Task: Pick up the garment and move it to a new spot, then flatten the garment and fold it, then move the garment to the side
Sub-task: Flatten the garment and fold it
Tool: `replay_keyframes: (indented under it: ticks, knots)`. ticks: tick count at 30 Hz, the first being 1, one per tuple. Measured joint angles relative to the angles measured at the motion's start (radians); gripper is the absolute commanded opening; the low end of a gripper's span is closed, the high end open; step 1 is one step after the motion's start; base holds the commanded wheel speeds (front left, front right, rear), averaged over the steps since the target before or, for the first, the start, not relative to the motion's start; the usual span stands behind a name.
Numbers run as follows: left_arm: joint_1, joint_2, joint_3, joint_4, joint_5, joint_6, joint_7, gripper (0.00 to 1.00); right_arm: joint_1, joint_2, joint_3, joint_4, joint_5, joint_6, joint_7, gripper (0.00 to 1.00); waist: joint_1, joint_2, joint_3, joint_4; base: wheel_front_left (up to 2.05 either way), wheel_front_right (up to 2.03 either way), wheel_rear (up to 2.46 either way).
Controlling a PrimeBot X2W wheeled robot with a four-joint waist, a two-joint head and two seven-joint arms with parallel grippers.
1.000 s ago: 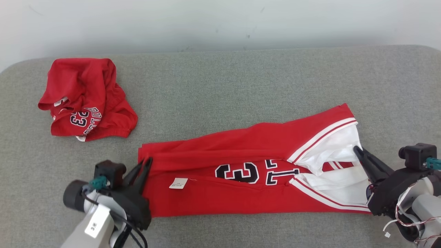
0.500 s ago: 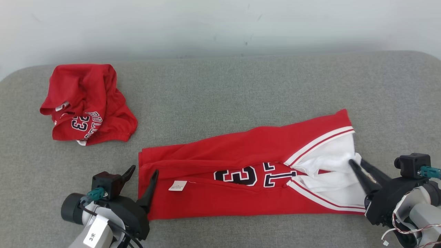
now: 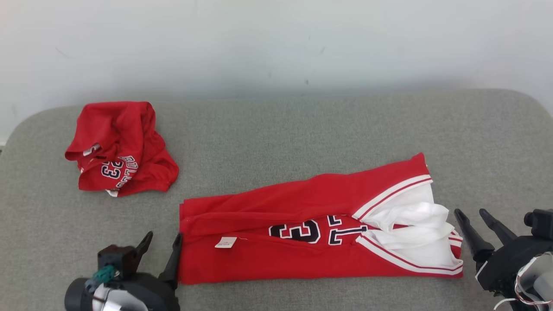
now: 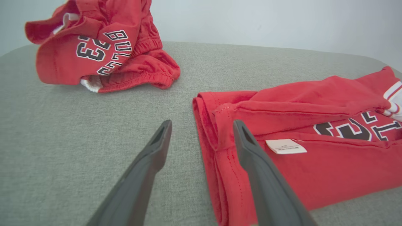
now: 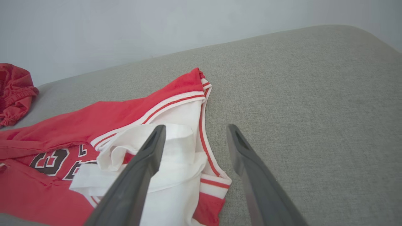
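The garment [image 3: 281, 259], a red jersey, is laid lengthwise across the near middle of the pad [image 3: 302, 138]. It is folded into a long band, with both long edges turned in towards the middle. Dark digits [image 3: 298, 231] outlined in white are seen in the gap between the folded edges, and a small white label [image 3: 225, 242] is seen near the left end. At the right end, white lining trimmed with red and white stripes is bunched and turned outward. A second red heap [image 3: 121, 147], printed with a number and letters, is seen crumpled at the far left of the pad, well apart from the garment.

The left gripper [image 3: 163, 235] is held spread open at the garment's left end. One finger is set over the hem and the other over bare pad, and nothing is clasped. The right gripper [image 3: 470, 211] is likewise spread open with nothing clasped, just beside the striped right end and apart from it in the head view.

The pad is covered in grey woven fabric and rounded at the corners. A plain pale wall [image 3: 276, 43] is seen behind it.
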Motion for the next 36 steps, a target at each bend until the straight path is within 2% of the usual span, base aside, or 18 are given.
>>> replay_keyframes:
  ticks: [5, 13, 18, 24, 36]
  knots:
    - [0.061, 0.003, 0.033, -0.063, 0.000, 0.036, 0.000, 1.00, 0.038, 0.005, -0.020, 0.001, 0.000, -0.006, -0.001, 1.00, 0.0000, 0.0001, -0.033, 0.002, 0.00, 0.00, 0.00]
    - [0.166, 0.018, 0.063, -0.163, 0.005, 0.088, 0.000, 1.00, 0.074, 0.024, -0.053, 0.000, -0.001, -0.045, -0.001, 1.00, 0.0000, 0.0000, -0.076, 0.012, 0.00, 0.00, 0.00]
    - [0.202, 0.036, 0.079, -0.226, 0.029, 0.106, 0.000, 1.00, 0.076, 0.027, -0.054, 0.009, -0.024, -0.076, -0.001, 1.00, 0.0000, 0.0002, -0.091, 0.023, 0.00, 0.00, 0.00]
    - [0.250, 0.050, 0.097, -0.293, 0.041, 0.122, 0.000, 1.00, 0.023, 0.031, -0.036, 0.043, -0.054, -0.093, 0.002, 1.00, 0.0000, 0.0002, -0.095, 0.033, 0.00, 0.00, 0.00]
    - [0.255, 0.022, 0.093, -0.377, 0.087, 0.131, 0.000, 1.00, -0.134, 0.051, 0.022, 0.196, -0.069, -0.106, 0.191, 1.00, 0.0001, 0.0002, -0.078, 0.089, 0.00, 0.00, 0.00]
